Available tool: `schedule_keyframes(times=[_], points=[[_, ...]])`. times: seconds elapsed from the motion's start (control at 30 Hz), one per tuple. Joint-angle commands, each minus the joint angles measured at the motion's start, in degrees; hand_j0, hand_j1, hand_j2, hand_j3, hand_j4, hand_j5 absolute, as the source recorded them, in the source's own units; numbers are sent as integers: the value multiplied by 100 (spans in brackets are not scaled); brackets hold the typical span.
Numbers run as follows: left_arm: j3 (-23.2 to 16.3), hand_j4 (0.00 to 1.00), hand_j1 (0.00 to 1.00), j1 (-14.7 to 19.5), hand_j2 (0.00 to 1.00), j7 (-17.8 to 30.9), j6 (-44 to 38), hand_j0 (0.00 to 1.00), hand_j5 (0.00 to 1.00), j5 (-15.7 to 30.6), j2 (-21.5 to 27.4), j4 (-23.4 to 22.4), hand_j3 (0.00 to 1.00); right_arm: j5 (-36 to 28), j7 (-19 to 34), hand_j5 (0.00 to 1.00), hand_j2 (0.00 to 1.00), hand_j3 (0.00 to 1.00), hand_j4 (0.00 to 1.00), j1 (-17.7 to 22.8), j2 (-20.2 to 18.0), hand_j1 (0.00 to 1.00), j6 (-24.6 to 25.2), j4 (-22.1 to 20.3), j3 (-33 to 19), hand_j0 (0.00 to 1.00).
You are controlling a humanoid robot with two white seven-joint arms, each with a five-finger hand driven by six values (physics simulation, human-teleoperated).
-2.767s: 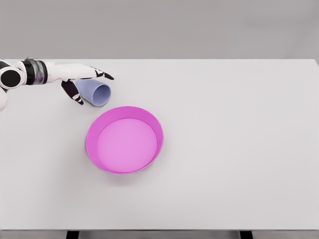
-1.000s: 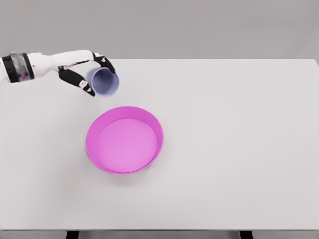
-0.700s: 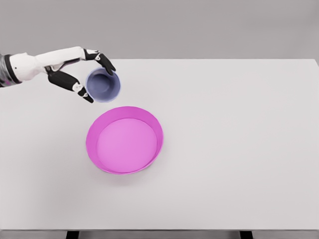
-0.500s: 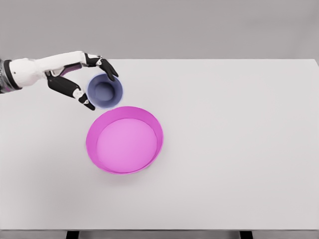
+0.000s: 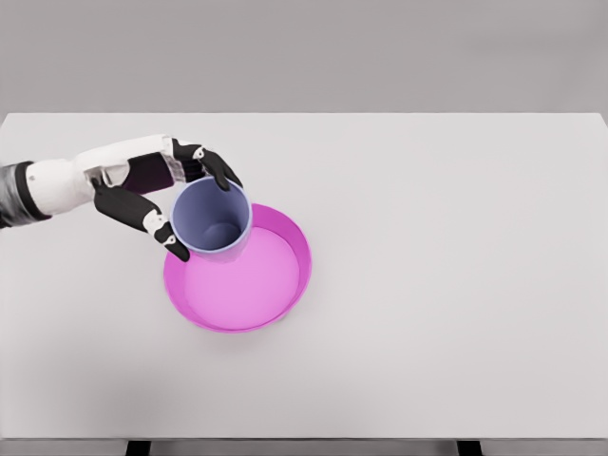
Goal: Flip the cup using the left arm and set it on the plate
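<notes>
1. The cup [image 5: 213, 218] is upright, mouth up, over the far-left rim of the plate [image 5: 290, 285]: the flip looks done.
2. The left hand [image 5: 166, 195] wraps its fingers around the cup.
3. Left: lowering, release onto the plate on the desk [image 5: 456, 237].

White tabletop [image 5: 456, 285] spans nearly full width. Plain grey wall [image 5: 304, 52] behind. Two dark table legs [image 5: 139, 447] at bottom edge. Light even, soft.

A simulated test bench: bare white table [image 5: 456, 285], blank grey backdrop.
</notes>
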State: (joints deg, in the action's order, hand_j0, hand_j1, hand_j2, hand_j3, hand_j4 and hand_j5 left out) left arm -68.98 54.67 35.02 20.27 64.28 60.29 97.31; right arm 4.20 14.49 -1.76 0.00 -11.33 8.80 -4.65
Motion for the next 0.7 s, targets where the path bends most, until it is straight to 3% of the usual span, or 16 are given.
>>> schedule_keyframes(times=[0.0,0.1,0.17,0.2,0.47,0.67], points=[[-89,55,55,0,55,-2,-32,55,55,436,27,139,55,2,2,100,100,100,100,0,0,100,-1,8,-1,100],[-300,54,54,18,54,-2,-23,54,54,928,-52,130,54,2,2,100,100,100,100,0,0,100,-1,8,-1,100],[-326,54,54,18,54,-2,-32,54,54,1051,-96,113,54,2,2,100,100,100,100,0,0,100,-1,-1,-1,100],[-519,54,54,26,54,-2,-32,54,54,1086,-149,60,54,2,2,100,100,100,100,0,0,100,-1,-1,-1,100],[-766,54,54,44,54,-100,-330,54,54,682,-439,-766,54,2,2,100,100,100,100,0,0,100,-1,-1,-1,100],[-810,54,54,26,54,-92,-357,54,54,638,-685,-898,54,2,2,100,100,100,100,0,0,100,-1,-1,-1,100]])
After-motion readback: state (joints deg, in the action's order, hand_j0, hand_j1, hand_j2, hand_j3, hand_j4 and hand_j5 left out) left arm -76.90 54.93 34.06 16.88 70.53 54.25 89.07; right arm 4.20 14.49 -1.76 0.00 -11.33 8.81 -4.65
